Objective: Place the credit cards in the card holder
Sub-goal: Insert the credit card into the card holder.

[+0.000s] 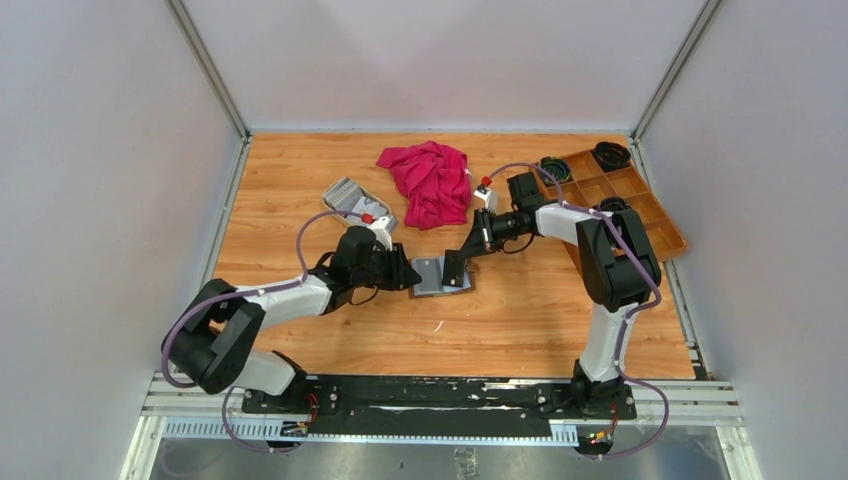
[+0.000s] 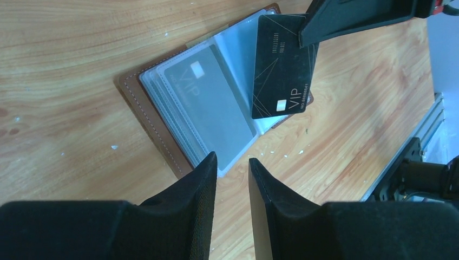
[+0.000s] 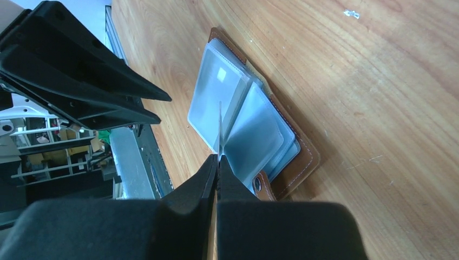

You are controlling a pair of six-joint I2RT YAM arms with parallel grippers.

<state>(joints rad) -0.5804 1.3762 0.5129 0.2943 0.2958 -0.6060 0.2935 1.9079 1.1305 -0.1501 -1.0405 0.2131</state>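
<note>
**Top view.** The card holder point(image 1: 432, 277) lies open at the middle of the bench point(image 1: 520, 330). The left tool point(image 1: 408, 276) is at its left edge and the right tool point(image 1: 457, 266) is over its right half. Further cards point(image 1: 348, 192) sit in a dish point(image 1: 380, 214) behind the left arm. A red cloth point(image 1: 428, 182) and a compartment tray point(image 1: 625, 200) lie well apart from the work.

**Left wrist view.** The left tool's jaws stand narrowly apart and nothing is visible between them. They point at the near edge of the clear sleeves point(image 2: 238, 59). One sleeve already contains a grey card point(image 2: 208, 105). A black card point(image 2: 284, 67) is pinched at its top corner by the right tool and hangs tilted over the right-hand leaf.

**Right wrist view.** The right tool's jaws are pressed together on the black card, which appears edge-on. One sleeve leaf stands partly raised just beside it.

**Procedure, as judged.** The step in hand is inserting the card.
1. Steady the sleeve stack or the leather edge with the left tool so the holder cannot slide.
2. Square the card's leading edge to an empty sleeve mouth.
3. Lower the card to a shallow angle and slide it in.
4. Release only once the card is well seated, since a skewed corner is likely to snag the plastic.
</note>
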